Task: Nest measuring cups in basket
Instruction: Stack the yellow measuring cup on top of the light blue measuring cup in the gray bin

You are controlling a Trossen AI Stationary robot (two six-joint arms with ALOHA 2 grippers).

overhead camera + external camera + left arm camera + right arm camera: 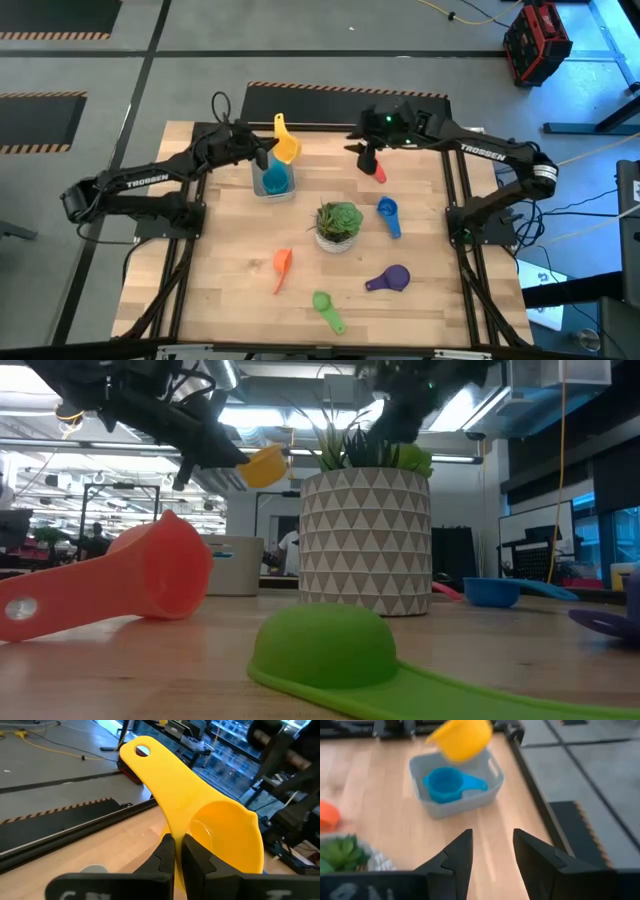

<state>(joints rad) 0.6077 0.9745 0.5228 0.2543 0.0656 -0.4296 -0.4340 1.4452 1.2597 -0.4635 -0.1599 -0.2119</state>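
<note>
Yellow measuring cup (pixel 286 146) is pinched at its handle by the left gripper (pixel 266 152), fingers closed on it, and hangs in the air over the basket (pixel 257 187), which stands on the wooden table (pixel 220 260) with a blue cup (pixel 274 178) lying inside. Right gripper (pixel 368 157) hovers with fingers parted and nothing between them, well above the red cup (pixel 379 172) on the table. Orange cup (pixel 282 267), green cup (pixel 326 309), purple cup (pixel 390 278) and a second blue cup (pixel 388 215) lie around the potted plant (pixel 338 225).

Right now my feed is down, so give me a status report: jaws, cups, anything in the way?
Left gripper jaws shut on yellow plastic measuring cup, above grey plastic basket. Blue cup already inside. Right gripper jaws open, empty. Path unobstructed.
</note>
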